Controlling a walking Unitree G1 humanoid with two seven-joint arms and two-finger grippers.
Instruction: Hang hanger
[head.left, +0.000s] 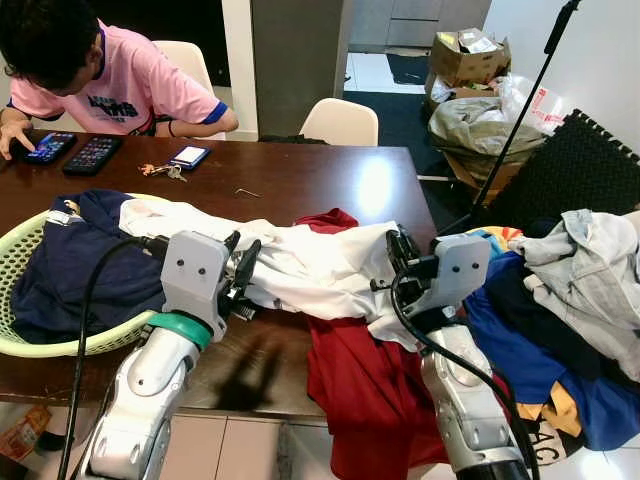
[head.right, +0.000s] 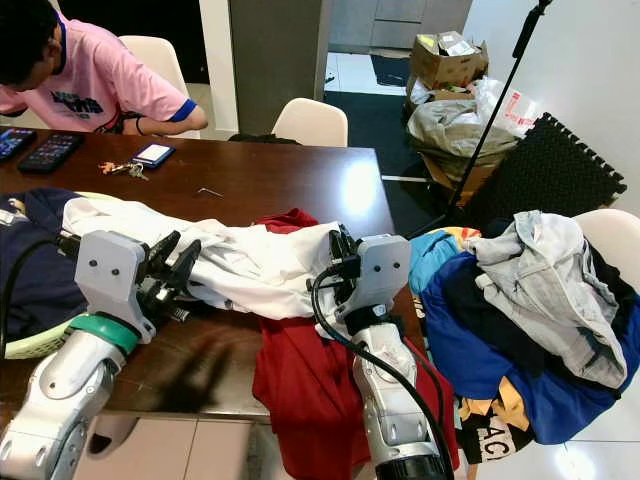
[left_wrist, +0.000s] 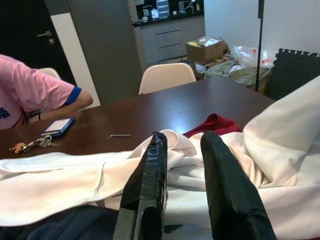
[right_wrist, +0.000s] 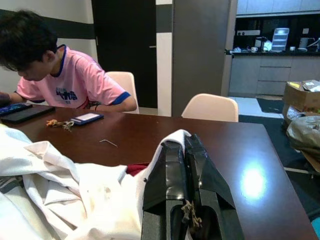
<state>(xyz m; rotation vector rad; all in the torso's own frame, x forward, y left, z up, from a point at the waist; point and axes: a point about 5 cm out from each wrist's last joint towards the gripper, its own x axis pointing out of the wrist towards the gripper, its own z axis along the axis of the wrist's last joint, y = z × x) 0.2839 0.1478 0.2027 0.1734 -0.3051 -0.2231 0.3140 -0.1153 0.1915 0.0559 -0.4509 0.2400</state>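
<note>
Right gripper (right_wrist: 187, 150) pinches a fold of the white shirt (head.left: 300, 262) on the table (head.left: 330, 180); left gripper (left_wrist: 185, 150) stands open beside it — no hanger visible. Keep the pinch firm, lift slowly.

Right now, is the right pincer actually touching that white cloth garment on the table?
Touching. In the right wrist view the right pincer has its fingers shut on a fold of the white cloth garment.

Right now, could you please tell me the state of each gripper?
Left gripper: open, fingers apart over the white garment.
Right gripper: shut on the white garment.
</note>
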